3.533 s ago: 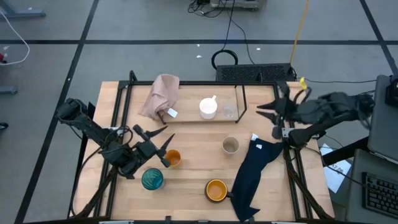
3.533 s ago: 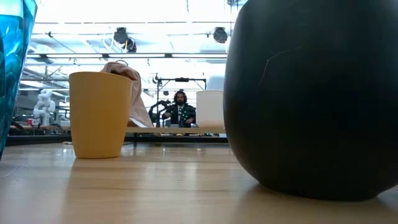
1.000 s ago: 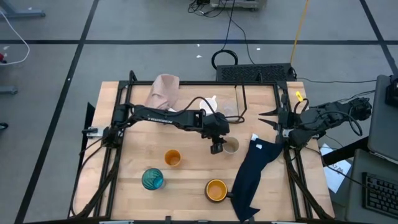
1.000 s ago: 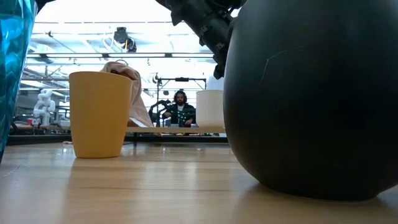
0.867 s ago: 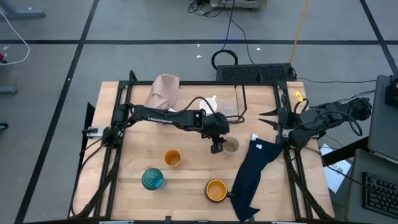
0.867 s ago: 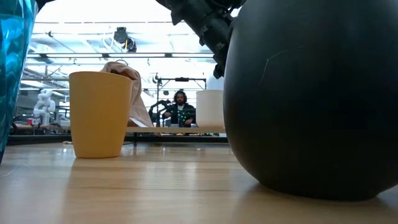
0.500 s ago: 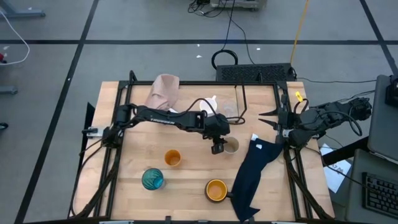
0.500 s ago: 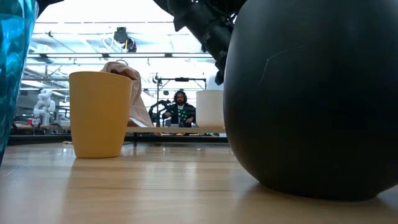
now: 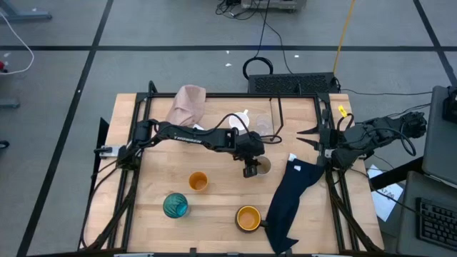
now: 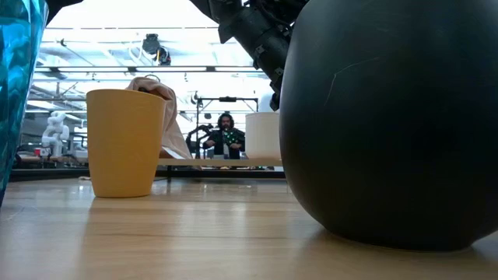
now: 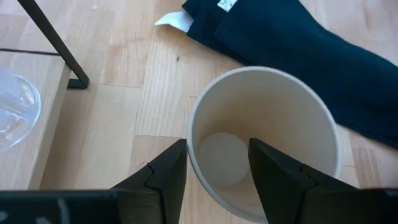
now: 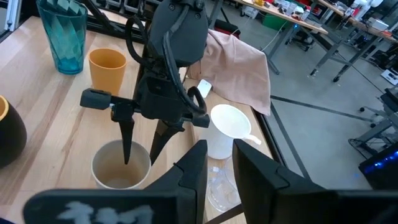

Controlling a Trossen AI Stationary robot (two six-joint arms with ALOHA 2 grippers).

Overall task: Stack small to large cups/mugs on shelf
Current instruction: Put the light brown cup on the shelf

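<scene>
Left gripper (image 9: 250, 170) straddles the near rim of the upright beige cup (image 9: 264, 167), fingers spread, one inside, not yet clamped. Cup sits just off the shelf (image 9: 278, 114), beside the navy cloth (image 9: 289, 196). Right gripper (image 9: 314, 135) parked farther off, nearly closed, empty.

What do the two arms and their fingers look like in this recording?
Both arms are dark, slim and jointed. The left arm has a black cable looping beside its wrist; its left gripper ends in two thin, pointed black fingers. The right gripper has similar pointed black fingers, with cables along the arm behind it.
</scene>
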